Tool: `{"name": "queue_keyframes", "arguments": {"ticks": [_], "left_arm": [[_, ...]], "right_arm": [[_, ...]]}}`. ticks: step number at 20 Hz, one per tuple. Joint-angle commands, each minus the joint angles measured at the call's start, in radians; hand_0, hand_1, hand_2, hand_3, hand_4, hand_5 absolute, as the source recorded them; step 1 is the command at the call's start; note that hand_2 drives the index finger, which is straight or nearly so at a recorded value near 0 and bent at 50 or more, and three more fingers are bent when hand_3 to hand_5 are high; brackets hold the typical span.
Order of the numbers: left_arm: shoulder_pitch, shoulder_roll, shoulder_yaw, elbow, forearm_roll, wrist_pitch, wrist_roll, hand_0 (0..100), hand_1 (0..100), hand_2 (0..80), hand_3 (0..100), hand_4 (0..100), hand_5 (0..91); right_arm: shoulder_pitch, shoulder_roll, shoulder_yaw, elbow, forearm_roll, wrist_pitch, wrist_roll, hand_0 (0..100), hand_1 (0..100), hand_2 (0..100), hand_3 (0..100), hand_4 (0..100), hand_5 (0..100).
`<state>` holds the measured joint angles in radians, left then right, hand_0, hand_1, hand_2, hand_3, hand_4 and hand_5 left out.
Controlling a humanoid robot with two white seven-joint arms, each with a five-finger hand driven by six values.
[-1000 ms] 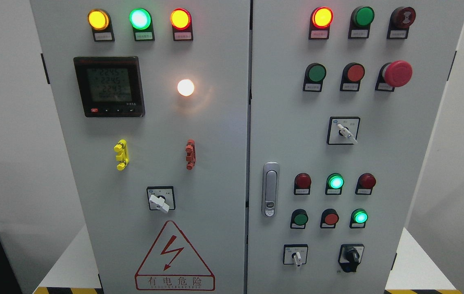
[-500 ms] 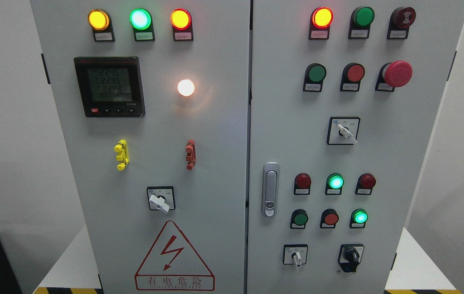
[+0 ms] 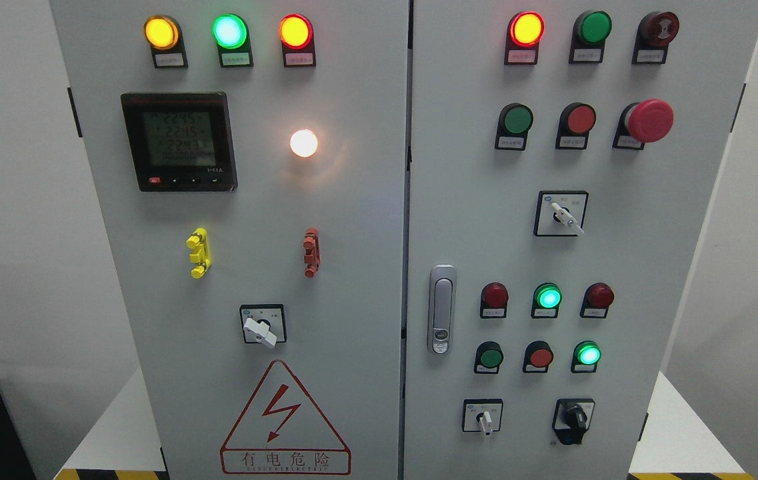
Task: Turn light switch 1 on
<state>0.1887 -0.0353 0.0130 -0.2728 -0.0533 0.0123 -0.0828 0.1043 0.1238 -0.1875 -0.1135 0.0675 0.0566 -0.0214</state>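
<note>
Grey steel cabinet fills my feed, with what I take for light switch 1, a white rotary knob (lever toward four o'clock), at seven o'clock from the lit white lamp; neither hand shows, so their state is unknown.

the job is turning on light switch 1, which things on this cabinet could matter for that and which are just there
Could matter (labels unreadable, so unsure which is switch 1): white rotary switch, black rotary switch, lit white lamp.

Just there: meter, emergency stop, door handle, warning sign.
</note>
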Motion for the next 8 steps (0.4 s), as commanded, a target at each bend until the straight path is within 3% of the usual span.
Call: {"name": "queue_keyframes", "arguments": {"ticks": [1, 8], "left_arm": [[-0.002, 0.002, -0.004, 0.089, 0.007, -0.017, 0.015, 19, 0, 0.0, 0, 3, 0.0], [0.000, -0.002, 0.002, 0.089, 0.012, -0.021, 0.008, 20, 0, 0.0, 1, 7, 0.0]], "right_arm": [[0.000, 0.000, 0.000, 0.000, 0.000, 0.000, 0.000, 0, 0, 0, 0, 0, 0], [0.000, 0.000, 0.000, 0.000, 0.000, 0.000, 0.000, 0, 0, 0, 0, 0, 0]]}}
